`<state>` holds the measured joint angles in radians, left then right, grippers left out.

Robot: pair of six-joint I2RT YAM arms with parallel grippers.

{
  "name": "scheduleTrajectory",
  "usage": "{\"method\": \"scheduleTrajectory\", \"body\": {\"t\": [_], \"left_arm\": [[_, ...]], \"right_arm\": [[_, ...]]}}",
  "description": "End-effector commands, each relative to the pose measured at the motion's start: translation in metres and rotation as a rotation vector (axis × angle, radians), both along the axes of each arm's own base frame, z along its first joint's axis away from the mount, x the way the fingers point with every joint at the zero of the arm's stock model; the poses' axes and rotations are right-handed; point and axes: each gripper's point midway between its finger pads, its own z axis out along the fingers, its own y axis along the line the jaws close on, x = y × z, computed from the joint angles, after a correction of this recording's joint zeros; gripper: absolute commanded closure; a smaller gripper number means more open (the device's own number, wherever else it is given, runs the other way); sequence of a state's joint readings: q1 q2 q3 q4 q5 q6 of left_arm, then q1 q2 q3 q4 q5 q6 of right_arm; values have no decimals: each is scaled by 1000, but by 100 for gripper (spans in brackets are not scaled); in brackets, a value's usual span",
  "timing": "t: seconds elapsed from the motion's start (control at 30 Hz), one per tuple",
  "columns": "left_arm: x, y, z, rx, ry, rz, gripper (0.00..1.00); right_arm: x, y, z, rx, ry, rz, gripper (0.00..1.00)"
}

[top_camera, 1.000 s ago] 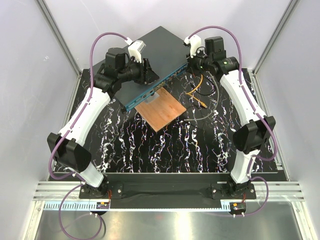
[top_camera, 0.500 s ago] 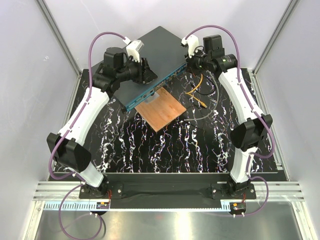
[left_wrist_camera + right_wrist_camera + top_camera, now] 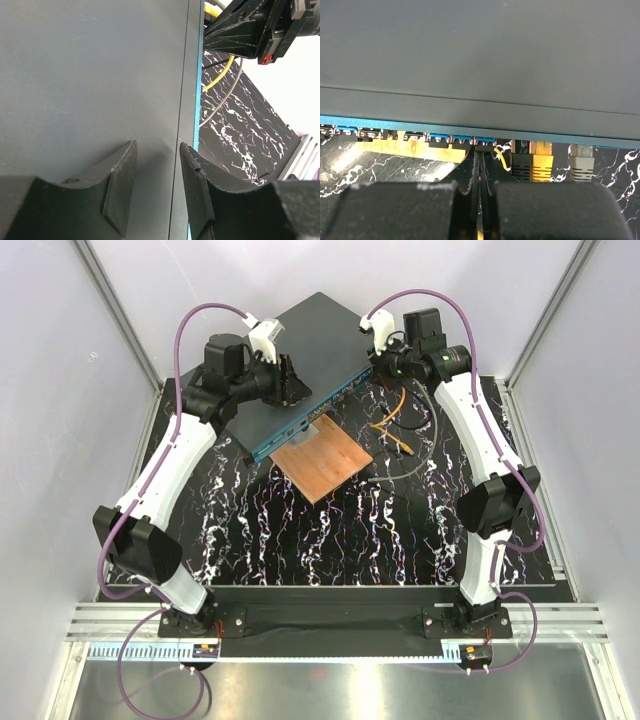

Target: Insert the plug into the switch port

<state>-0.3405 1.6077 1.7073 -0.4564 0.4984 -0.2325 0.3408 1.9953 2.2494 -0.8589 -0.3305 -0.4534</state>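
The switch, a flat dark grey-green box [image 3: 305,340], lies at the back with its teal port face [image 3: 300,430] turned to the front right. In the right wrist view my right gripper [image 3: 482,150] is shut, with no plug between the fingers. Its fingertips are right at one port [image 3: 484,141] in the row, and a yellow cable [image 3: 500,155] comes out beside them. In the top view the right gripper [image 3: 383,362] is at the right end of the port face. My left gripper [image 3: 157,170] is open and empty over the box top near its front edge.
Black [image 3: 522,161], yellow [image 3: 541,161] and grey [image 3: 581,161] plugs sit in ports to the right. A copper-brown plate [image 3: 322,462] lies in front of the box. The yellow cable [image 3: 395,415] and a grey one [image 3: 420,465] trail over the black marbled table.
My right gripper has barely moved. My left gripper has shifted slightly to the left over the box top.
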Motion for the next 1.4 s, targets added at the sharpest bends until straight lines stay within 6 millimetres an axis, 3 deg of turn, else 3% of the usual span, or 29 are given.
{"method": "scheduleTrajectory", "body": {"t": [0.0,0.2,0.33,0.4,0.43,0.47,0.5,0.53,0.57,0.6,0.63,0.67,0.73,0.77,0.83,0.87,0.93,0.97,1.0,1.03,1.07,1.1,1.17,1.2,1.23,1.37], "left_arm": [[3,1,1,2,-23,-13,55],[3,2,-2,7,-13,-12,55],[2,5,1,2,-17,-6,55],[2,6,7,-4,-23,-1,55],[1,9,11,-5,-29,5,54],[0,11,14,-8,-37,8,54],[0,14,17,-9,-41,16,54],[-2,17,22,-12,-50,24,54],[-3,19,24,-16,-49,28,53],[-3,24,27,-19,-51,40,53],[-5,27,29,-23,-50,42,53],[-9,32,35,-26,-59,52,52],[-11,41,39,-27,-70,74,51],[-17,46,45,-28,-83,84,48],[-20,58,47,-22,-81,109,45],[-24,63,51,-14,-97,115,41],[-29,77,49,3,-82,143,33],[-32,83,47,15,-78,150,30],[-39,92,53,19,-90,166,10],[-45,98,49,35,-73,179,1],[-50,102,47,55,-81,184,1],[-63,107,49,68,-82,182,1],[-74,115,47,107,-97,200,1],[-79,119,45,118,-93,214,1],[-91,127,46,141,-101,249,1],[-120,147,23,231,-90,295,1]], "right_arm": [[39,50,81,137,-367,86,100],[38,58,96,162,-421,137,100],[30,60,90,164,-389,153,100],[20,56,98,177,-389,148,100],[17,55,86,169,-357,144,100],[7,51,95,181,-361,136,100],[3,49,82,175,-327,131,100],[-1,46,80,171,-319,123,100],[-12,41,91,184,-327,117,100],[-18,39,78,176,-291,111,100],[-25,38,75,177,-273,116,100],[-37,33,85,194,-273,111,100],[-50,29,75,197,-222,108,100],[-61,26,82,212,-218,103,100],[-74,22,75,222,-171,95,100],[-86,18,83,238,-172,93,100],[-98,14,73,248,-125,80,98],[-110,10,82,273,-125,71,95],[-118,7,70,272,-83,65,86],[-124,5,68,277,-70,59,80],[-135,0,75,299,-71,44,74],[-139,-4,63,302,-41,26,60],[-150,-22,68,349,-31,-24,43],[-152,-28,58,357,-2,-52,36],[-154,-35,56,371,11,-77,20],[-174,-61,49,415,41,-171,5]]}}
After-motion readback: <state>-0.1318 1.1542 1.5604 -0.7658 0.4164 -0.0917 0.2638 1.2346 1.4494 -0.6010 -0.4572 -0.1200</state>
